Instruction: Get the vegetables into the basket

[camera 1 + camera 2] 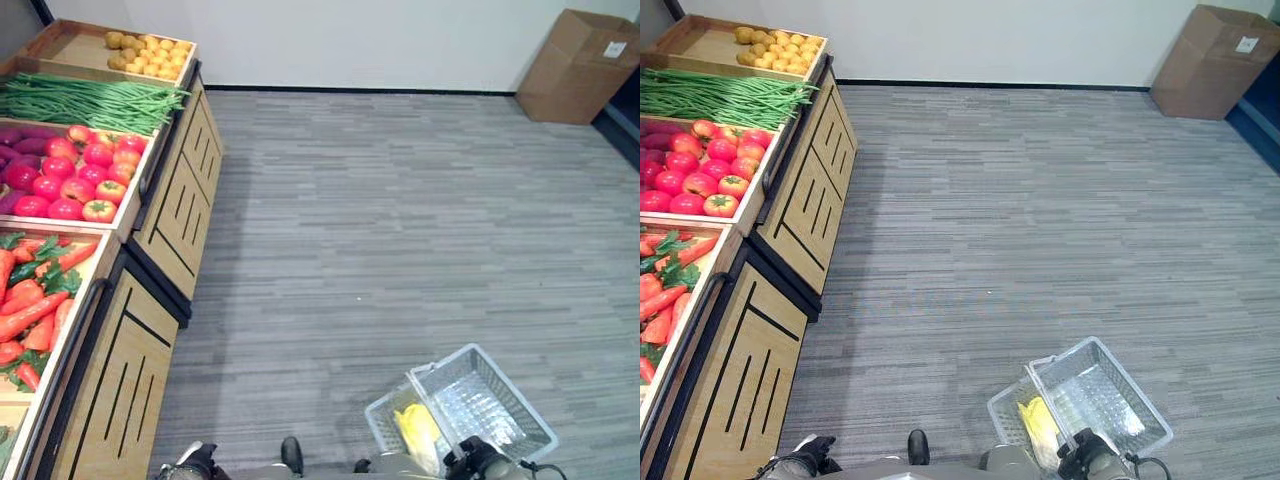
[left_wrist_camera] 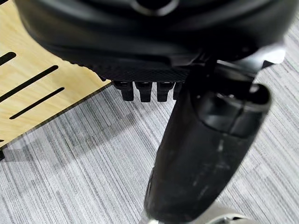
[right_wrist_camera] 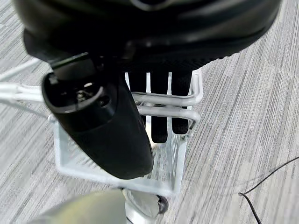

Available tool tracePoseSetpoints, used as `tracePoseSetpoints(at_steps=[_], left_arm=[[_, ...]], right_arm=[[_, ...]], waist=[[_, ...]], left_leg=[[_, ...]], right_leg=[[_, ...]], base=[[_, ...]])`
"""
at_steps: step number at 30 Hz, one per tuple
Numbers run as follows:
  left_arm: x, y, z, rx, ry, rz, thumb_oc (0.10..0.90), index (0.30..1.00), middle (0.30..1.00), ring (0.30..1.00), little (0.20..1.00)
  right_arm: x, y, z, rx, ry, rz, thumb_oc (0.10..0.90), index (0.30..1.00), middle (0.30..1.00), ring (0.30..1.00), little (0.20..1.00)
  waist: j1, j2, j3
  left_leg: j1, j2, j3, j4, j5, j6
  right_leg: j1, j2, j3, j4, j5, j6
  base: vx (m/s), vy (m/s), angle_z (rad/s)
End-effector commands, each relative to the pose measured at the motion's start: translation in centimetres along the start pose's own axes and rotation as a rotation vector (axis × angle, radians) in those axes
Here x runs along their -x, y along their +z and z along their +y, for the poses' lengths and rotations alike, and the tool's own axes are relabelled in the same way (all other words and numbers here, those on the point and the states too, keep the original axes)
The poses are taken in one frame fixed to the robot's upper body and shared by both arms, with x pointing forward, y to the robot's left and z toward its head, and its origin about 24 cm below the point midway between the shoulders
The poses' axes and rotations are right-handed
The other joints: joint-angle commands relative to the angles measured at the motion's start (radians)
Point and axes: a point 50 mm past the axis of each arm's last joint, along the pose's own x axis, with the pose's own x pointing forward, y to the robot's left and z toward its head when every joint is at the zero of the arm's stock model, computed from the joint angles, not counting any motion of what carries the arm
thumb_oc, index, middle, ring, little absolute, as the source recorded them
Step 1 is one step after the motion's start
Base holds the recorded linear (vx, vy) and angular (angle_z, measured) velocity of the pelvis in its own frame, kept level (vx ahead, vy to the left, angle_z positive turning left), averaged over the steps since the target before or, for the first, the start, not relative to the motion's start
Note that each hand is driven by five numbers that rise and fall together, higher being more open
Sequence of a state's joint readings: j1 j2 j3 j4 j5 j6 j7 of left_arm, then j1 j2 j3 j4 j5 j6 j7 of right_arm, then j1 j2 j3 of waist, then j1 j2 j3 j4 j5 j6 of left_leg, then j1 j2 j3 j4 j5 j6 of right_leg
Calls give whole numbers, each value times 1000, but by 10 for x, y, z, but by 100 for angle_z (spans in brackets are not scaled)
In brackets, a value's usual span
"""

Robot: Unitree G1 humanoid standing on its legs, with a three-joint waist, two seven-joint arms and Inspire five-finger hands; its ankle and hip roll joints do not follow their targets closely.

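A white wire basket [image 1: 515, 385] hangs low at my right side, above the carpet. My right hand [image 1: 478, 462] is shut on its handles [image 3: 163, 100], with the fingers [image 3: 160, 119] hooked under the two bars. A yellow item [image 1: 418, 425] lies in the basket's near end. On the wooden stand to my left lie carrots [image 1: 35, 300], tomatoes [image 1: 75, 175] and green beans [image 1: 85, 100]. My left hand [image 1: 195, 462] hangs beside the stand, its fingers [image 2: 145, 91] spread open and holding nothing.
The wooden produce stand [image 1: 170, 220] runs along the left, with a crate of small yellow-orange produce [image 1: 150, 52] at its far end. A cardboard box [image 1: 575, 65] stands against the far wall at the right. Grey carpet [image 1: 400, 220] lies between them.
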State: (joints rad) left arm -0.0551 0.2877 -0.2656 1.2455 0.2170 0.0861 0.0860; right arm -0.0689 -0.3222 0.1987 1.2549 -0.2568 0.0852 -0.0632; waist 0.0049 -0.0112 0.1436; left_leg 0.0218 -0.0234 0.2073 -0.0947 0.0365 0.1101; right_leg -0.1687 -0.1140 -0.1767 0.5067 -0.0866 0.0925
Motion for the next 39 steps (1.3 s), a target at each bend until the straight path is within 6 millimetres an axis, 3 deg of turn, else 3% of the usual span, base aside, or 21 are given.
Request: tracePoseSetpoints(at_steps=[1, 3, 4, 5, 9, 13, 14, 18, 19, 20, 25, 28, 30, 31, 32, 33, 34, 36, 37, 39], left_arm=[[-1, 3, 24, 31, 83, -4, 900, 1000, 1000, 1000, 1000], [-2, 5, 27, 25, 90, -12, 900, 1000, 1000, 1000, 1000], [-2, 10, 28, 20, 95, -23, 900, 1000, 1000, 1000, 1000], [-2, 16, 27, 18, 91, -41, 900, 1000, 1000, 1000, 1000], [-2, 20, 23, 14, 81, -48, 900, 1000, 1000, 1000, 1000], [-2, 22, 18, 5, 68, -50, 900, 1000, 1000, 1000, 1000], [-2, 20, 15, 10, 57, -34, 900, 1000, 1000, 1000, 1000], [-2, 20, 8, 34, 35, -18, 900, 1000, 1000, 1000, 1000], [-2, 21, 9, 42, 42, -21, 900, 1000, 1000, 1000, 1000], [-2, 21, 9, 42, 42, -21, 900, 1000, 1000, 1000, 1000], [-2, 12, 8, 100, 43, 12, 900, 1000, 1000, 1000, 1000], [-2, 8, 7, 113, 43, 25, 900, 1000, 1000, 1000, 1000], [-2, 7, 7, 120, 45, 29, 900, 1000, 1000, 1000, 1000], [-2, 7, 7, 112, 44, 31, 900, 1000, 1000, 1000, 1000], [-2, 7, 7, 112, 44, 31, 900, 1000, 1000, 1000, 1000], [-2, 4, 6, 102, 45, 41, 900, 1000, 1000, 1000, 1000], [-2, 3, 5, 95, 45, 43, 900, 1000, 1000, 1000, 1000], [-2, 3, 5, 91, 47, 46, 900, 1000, 1000, 1000, 1000], [-1, 2, 5, 88, 53, 46, 900, 1000, 1000, 1000, 1000], [-1, 1, 5, 85, 55, 49, 900, 1000, 1000, 1000, 1000]], right_arm=[[0, -8, 0, -4, 10, 23, 400, 300, 300, 300, 300], [0, -4, -2, -12, 4, 8, 400, 300, 300, 300, 300], [0, 0, -2, -8, 1, -6, 400, 300, 300, 300, 300], [0, 3, -2, -3, -1, -15, 400, 300, 300, 300, 300], [0, 4, 1, 19, 9, -21, 400, 300, 300, 300, 300], [0, -1, 1, 26, 10, -7, 400, 300, 300, 300, 300], [0, -6, 1, 22, 13, 11, 400, 300, 300, 300, 300], [0, -9, -4, 23, 4, 18, 400, 300, 300, 300, 300], [0, -10, -5, 42, 9, 18, 400, 300, 300, 300, 300], [0, -10, -5, 42, 9, 18, 400, 300, 300, 300, 300], [1, -15, -6, 17, 9, 27, 400, 300, 300, 300, 300], [1, -18, -4, 20, 19, 35, 400, 300, 300, 300, 300], [1, -19, -4, 28, 21, 36, 400, 300, 300, 300, 300], [1, -23, -4, 36, 23, 52, 400, 300, 300, 300, 300], [1, -23, -4, 36, 23, 52, 400, 300, 300, 300, 300], [2, -26, -5, 33, 18, 61, 400, 300, 300, 300, 300], [2, -25, -6, 31, 10, 58, 400, 300, 300, 300, 300], [2, -24, -7, 33, 4, 52, 400, 300, 300, 300, 300], [1, -22, -8, 25, -3, 42, 400, 300, 300, 300, 300], [1, -22, -8, 24, -3, 41, 400, 300, 300, 300, 300]], waist=[[-3, 12, 26], [2, 10, 38], [5, 2, 42], [6, -7, 45], [1, -16, 40], [-16, -6, 27], [-32, 9, 0], [-51, 31, -27], [-53, 31, -33], [-55, 31, -32], [-48, 23, -37], [-42, 8, -26], [-40, 1, -23], [-38, -13, -18], [-39, -13, -17], [-46, -24, -17], [-53, -30, -14], [-54, -36, -5], [-53, -33, 6], [-52, -33, 9]], left_leg=[[121, -42, -1, 7, -212, 23], [108, -38, 8, 7, -201, 20], [102, -38, 18, 7, -196, 13], [116, -40, 29, 7, -199, 1], [167, -41, 26, 7, -218, -17], [195, -31, -10, 15, -237, -30], [215, -4, -32, 19, -220, -54], [175, 38, -56, 130, -96, -112], [159, 51, -66, 179, -43, -137], [159, 51, -68, 180, -43, -138], [119, 76, -88, 313, 101, -192], [55, 100, -43, 440, 127, -194], [42, 106, -24, 431, 119, -185], [20, 99, -11, 348, 65, -162], [22, 98, -11, 345, 67, -162], [1, 97, -2, 240, 19, -155], [-31, 88, -5, 159, 7, -153], [-60, 82, -34, 69, 15, -159], [-81, 80, -63, 7, 55, -175], [-78, 81, -58, 7, 60, -179]], right_leg=[[60, -48, -19, -317, 222, 82], [43, -33, 5, -441, 265, 88], [34, -22, 24, -561, 294, 99], [-2, -9, 40, -594, 292, 114], [-31, 24, 10, -594, 275, 130], [-9, 52, 34, -594, 250, 96], [7, 82, 41, -580, 209, 64], [26, 105, 22, -522, 135, 14], [46, 113, 8, -519, 103, -11], [47, 113, 7, -519, 103, -12], [112, 144, 13, -518, 30, -73], [157, 145, -9, -538, 10, -94], [167, 140, -17, -543, 4, -95], [177, 123, -37, -547, 2, -89], [178, 122, -37, -547, 1, -89], [182, 111, -50, -553, 3, -85], [175, 100, -66, -553, 6, -80], [179, 98, -69, -563, 11, -81], [189, 104, -67, -572, 16, -83], [194, 105, -65, -572, 15, -84]], base=[[38, 44, -3], [51, -13, 6], [192, -108, -6], [245, -144, -15], [270, -159, -6], [378, -258, 35], [491, -347, 57], [502, -403, 41], [400, -377, 30], [428, -401, 29], [340, -322, 15], [231, -266, 11], [128, -173, -1], [74, -109, 14], [91, -176, 23], [-19, -88, 43], [-36, -108, 50], [-58, -42, 48], [-20, 3, 6], [26, 27, -21]])
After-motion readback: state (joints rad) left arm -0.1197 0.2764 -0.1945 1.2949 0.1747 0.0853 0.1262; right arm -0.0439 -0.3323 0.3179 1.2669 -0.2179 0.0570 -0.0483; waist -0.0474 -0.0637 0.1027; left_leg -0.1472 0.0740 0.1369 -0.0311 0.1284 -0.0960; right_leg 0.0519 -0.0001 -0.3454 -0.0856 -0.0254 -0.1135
